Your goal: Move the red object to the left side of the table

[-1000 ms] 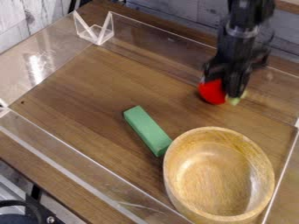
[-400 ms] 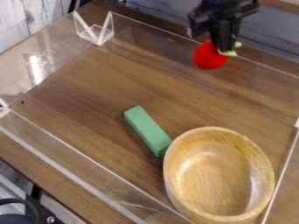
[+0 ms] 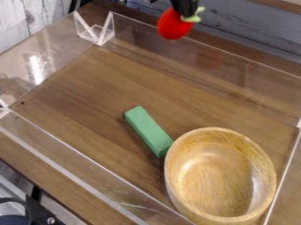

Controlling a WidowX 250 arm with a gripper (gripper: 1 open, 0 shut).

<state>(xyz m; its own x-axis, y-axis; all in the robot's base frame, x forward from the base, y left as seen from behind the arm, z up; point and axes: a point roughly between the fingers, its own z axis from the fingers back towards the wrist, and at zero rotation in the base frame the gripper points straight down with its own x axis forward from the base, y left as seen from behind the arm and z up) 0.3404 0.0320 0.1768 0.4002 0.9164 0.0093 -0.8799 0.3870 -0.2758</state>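
The gripper (image 3: 182, 8) is pinching the red fruit (image 3: 175, 25) above the table (image 3: 83, 97). Both are hanging well behind the bowl (image 3: 221, 180).

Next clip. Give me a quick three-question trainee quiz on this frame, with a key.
1. True or false: the red fruit rests on the table.
2. Which lies nearest the wooden bowl? A) green block B) clear stand C) red fruit
3. Fill in: the gripper, at the top edge of the view, is shut on the ____.
Key: 1 false, it hangs in the air from the gripper; 2 A; 3 red fruit.
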